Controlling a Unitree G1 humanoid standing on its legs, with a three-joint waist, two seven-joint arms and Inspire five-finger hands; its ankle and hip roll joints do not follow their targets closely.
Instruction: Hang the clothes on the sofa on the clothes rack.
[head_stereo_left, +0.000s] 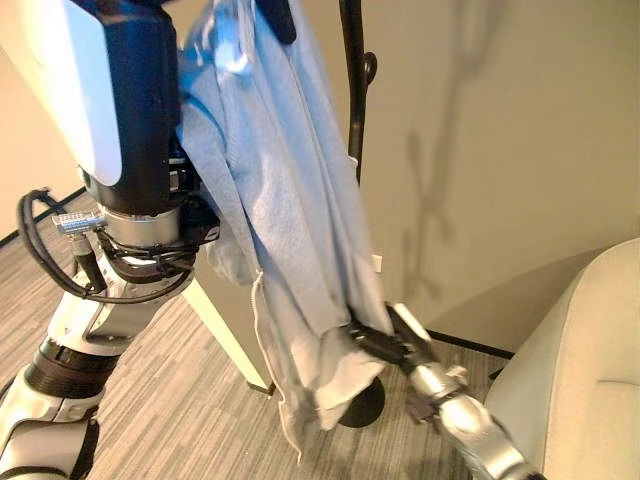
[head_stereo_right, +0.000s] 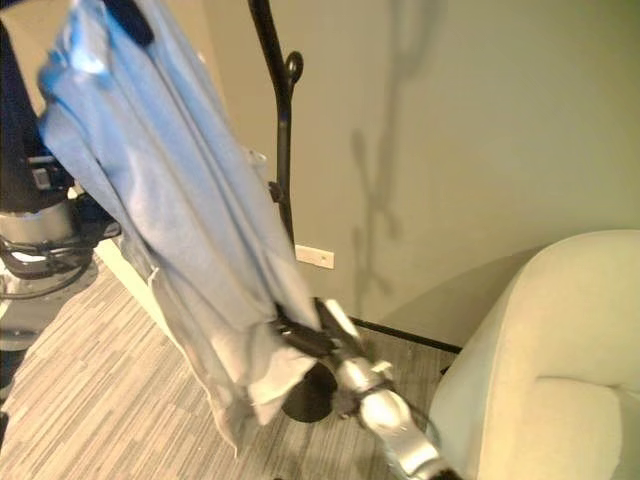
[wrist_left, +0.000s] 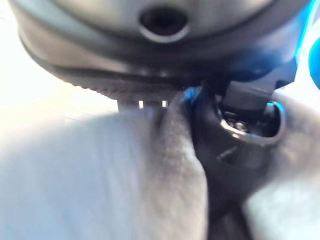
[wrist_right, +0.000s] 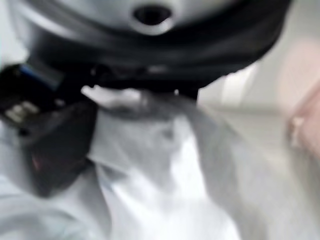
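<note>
Both hands grip the blue shirt (head_stereo_left: 280, 200): left hand (head_stereo_left: 268, 15) high, right hand (head_stereo_left: 385, 340) low; it may miss the rack (head_stereo_left: 355, 90) hook and slide off.

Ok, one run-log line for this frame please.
stage: lifting to rack | light blue garment: held up beside clothes rack | left hand: gripping top | right hand: gripping lower edge | sofa: right
</note>
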